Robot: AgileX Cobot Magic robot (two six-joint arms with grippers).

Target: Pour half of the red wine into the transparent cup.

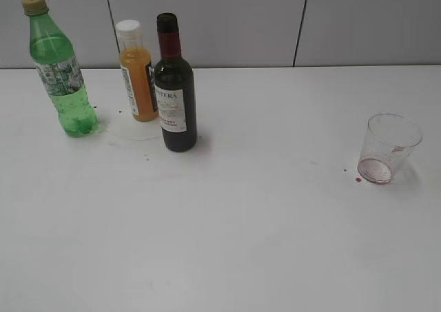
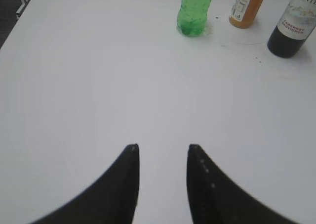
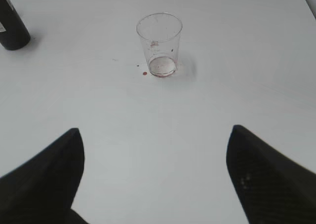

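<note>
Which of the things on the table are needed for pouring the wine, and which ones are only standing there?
Needed:
- wine bottle, open, upright
- transparent cup, upright, only red stains at its bottom

Only standing there:
- orange juice bottle, white cap, behind the wine bottle
- green soda bottle, far left

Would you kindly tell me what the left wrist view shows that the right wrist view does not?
Only the left wrist view shows the green plastic soda bottle, the orange juice bottle and the narrowly parted left gripper. Only the right wrist view shows the clear plastic cup and the wide-open right gripper. Both show the dark glass wine bottle and the white table.
</note>
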